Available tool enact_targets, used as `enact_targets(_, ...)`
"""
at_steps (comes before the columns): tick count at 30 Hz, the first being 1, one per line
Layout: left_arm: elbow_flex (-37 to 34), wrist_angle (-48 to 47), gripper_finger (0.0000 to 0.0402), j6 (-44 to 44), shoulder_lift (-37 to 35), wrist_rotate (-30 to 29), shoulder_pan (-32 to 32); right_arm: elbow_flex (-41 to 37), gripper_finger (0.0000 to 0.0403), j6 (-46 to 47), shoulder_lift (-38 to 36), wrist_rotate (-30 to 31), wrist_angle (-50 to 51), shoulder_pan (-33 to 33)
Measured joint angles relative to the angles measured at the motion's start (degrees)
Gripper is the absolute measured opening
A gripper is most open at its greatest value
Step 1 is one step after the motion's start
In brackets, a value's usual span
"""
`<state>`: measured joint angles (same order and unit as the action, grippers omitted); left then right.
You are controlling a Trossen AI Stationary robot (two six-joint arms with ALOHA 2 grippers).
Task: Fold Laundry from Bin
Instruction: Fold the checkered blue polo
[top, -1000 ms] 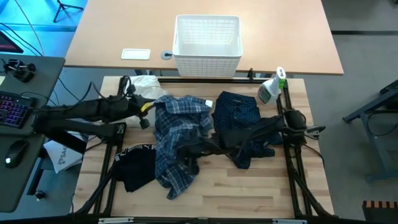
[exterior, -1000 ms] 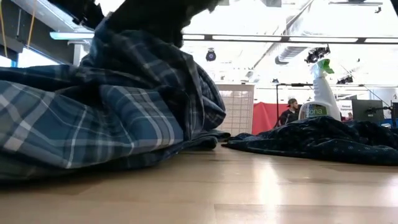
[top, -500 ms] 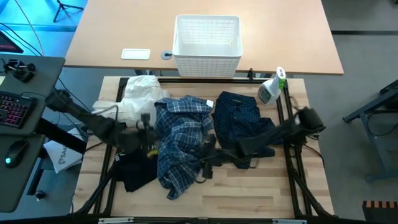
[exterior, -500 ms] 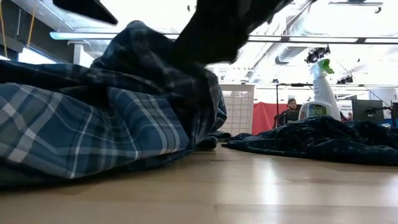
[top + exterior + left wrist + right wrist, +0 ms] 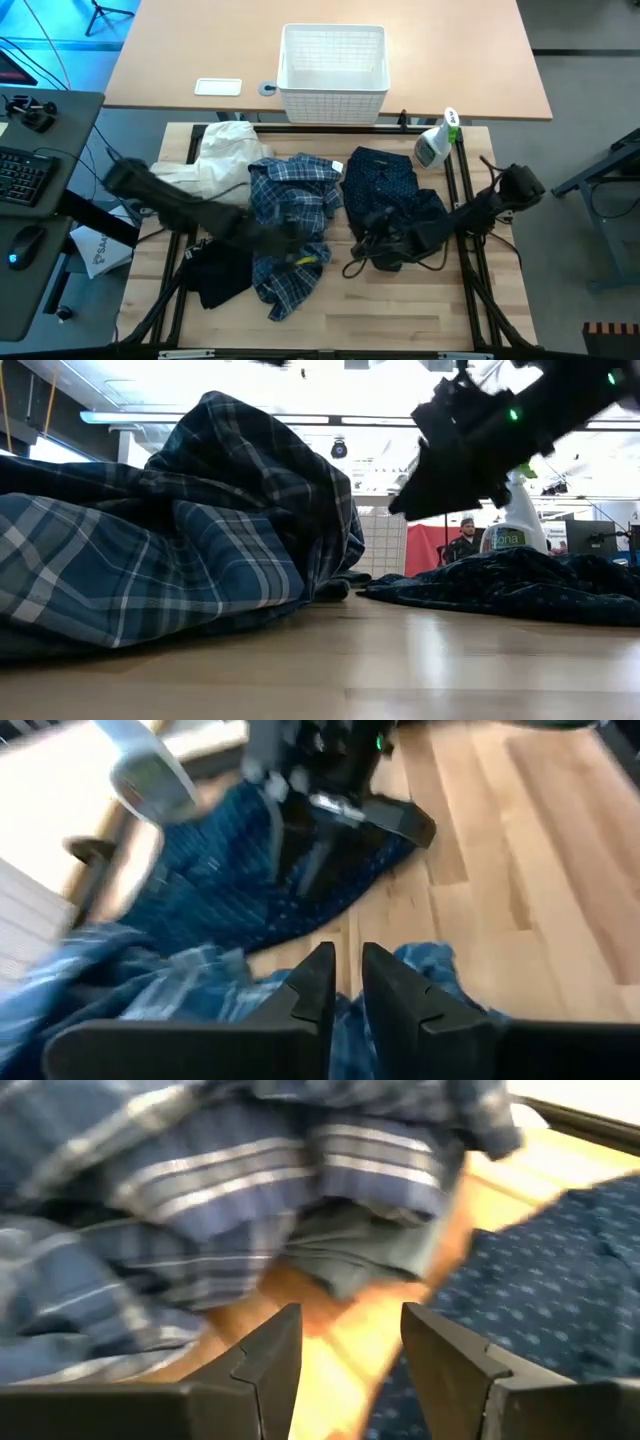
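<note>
Bin (image 5: 334, 70) emptied, standing behind the bench (image 5: 400, 320); plaid shirt (image 5: 290, 215), dotted shirt (image 5: 390, 190), white cloth (image 5: 225, 150), black piece (image 5: 222, 275) strewn, none folded. Left tool (image 5: 343, 982) nearly pressed together, apparently empty, above plaid shirt; right tool (image 5: 345, 1345) spread, empty, between the two shirts.

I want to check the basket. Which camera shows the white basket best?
The high view: the whole white basket shows from above, behind the table. The low view shows only some lattice behind the plaid shirt. The wrist views do not show it clearly.
</note>
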<state>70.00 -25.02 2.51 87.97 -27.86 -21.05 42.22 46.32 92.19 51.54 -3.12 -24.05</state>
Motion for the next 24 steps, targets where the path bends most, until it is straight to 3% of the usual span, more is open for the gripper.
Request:
enact_targets(3,3.4,-4.1,0.0048,0.3,7.2,0.9,5.0,-2.1,0.0159,-0.5,0.0,2.2,-4.0,-0.5)
enact_targets(6,9.2,-19.9,0.0039,3.7,12.6,-3.9,7.8,-2.7,0.0156,-1.7,-0.1,2.4,-5.7,-0.7)
enact_targets(10,14.9,-46.7,0.0014,17.7,15.3,-9.8,6.4,-2.8,0.0156,-4.0,-0.1,0.6,-5.7,-0.5)
enact_targets(13,13.6,-65.8,0.0002,34.8,13.7,-11.7,2.4,-2.8,0.0156,-9.0,0.0,-5.3,-7.6,0.5)
enact_targets(17,5.1,-60.9,0.0008,44.7,3.4,-6.3,-5.1,-2.8,0.0156,-16.7,1.2,-13.3,-13.7,2.7)
enact_targets(19,2.6,-62.5,0.0009,54.4,-1.3,-5.3,-8.6,-2.8,0.0156,-20.2,1.7,-14.9,-17.1,3.9)
enact_targets(21,0.7,-64.4,0.001,64.1,-5.5,-8.2,-12.2,-2.4,0.0155,-23.1,2.5,-15.8,-20.8,5.1)
enact_targets(24,0.0,-61.2,0.0012,68.8,-11.6,-15.3,-16.1,-2.5,0.0155,-27.1,2.7,-16.0,-23.1,6.2)
